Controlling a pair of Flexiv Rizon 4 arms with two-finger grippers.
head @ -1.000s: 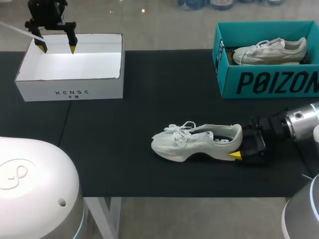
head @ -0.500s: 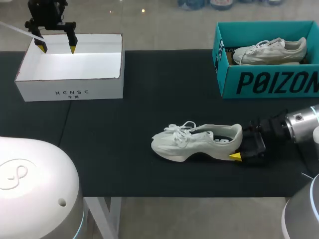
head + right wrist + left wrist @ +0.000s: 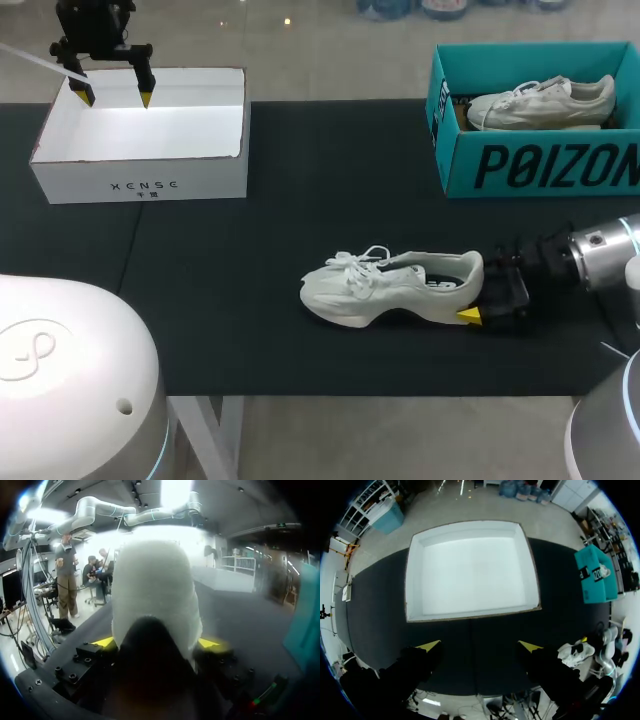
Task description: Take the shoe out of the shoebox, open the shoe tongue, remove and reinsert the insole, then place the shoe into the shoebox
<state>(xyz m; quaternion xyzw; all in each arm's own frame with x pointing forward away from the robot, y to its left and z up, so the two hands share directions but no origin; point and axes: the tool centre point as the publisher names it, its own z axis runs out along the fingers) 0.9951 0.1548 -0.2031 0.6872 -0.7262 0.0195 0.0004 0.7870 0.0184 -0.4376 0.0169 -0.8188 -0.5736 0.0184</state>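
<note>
Down near the front edge of the black table, about mid-width, the white shoe is sat upright on its sole. The toe is aimed left and the heel right, and only a narrow strip of table is left in front of it. The heel is pinched by the right gripper, which is brought in low from the right side. In the right wrist view the yellow fingertips are seen snug against both sides of the heel, so they're spread only as wide as the shoe. The left gripper is hung way off over the far left corner of the white box, fingers spread wide and nothing held. Plenty of bare black surface is seen between shoe and white box. A decent gap is also left up to the teal shoebox at the far right, where a second pale shoe is tucked inside.
</note>
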